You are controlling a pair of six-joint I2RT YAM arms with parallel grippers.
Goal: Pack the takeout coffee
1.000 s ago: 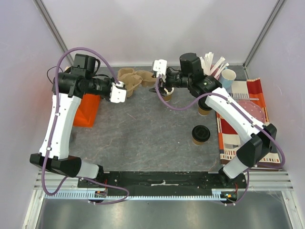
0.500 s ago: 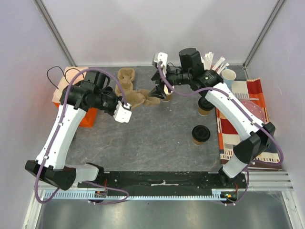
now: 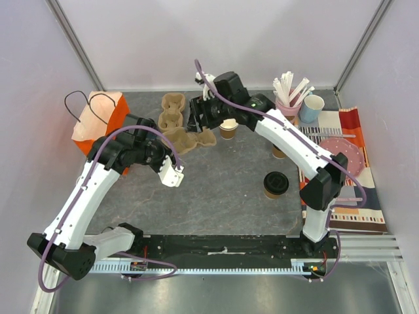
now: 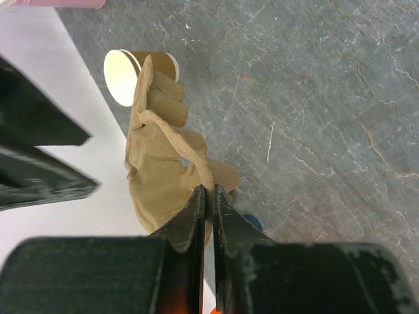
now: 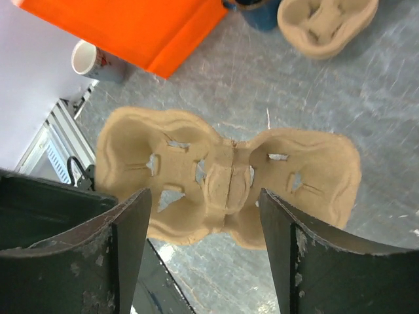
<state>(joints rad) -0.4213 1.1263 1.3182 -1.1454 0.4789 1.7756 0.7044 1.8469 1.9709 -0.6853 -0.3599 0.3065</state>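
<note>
Grey stone-look tabletop, pale walls around. Top view: within the last second the right gripper has left the open brown kraft paper cup standing just beside the moulded brown pulp cup carrier and swung over that carrier. The left gripper has drawn the carrier out from the back. Reads as the carrier being readied; no cup is in it yet. A black-lidded kraft cup stands well apart at near right. Another cup is mostly hidden under the right forearm. Left wrist view: jaws together, apparently nipping the carrier's thin near lip; the contact itself is hard to make out, and the dark blocks at left are blurred. Right wrist view: jaws wide apart and empty, straddling above the carrier's centre ridge; kraft cups out of frame.
</note>
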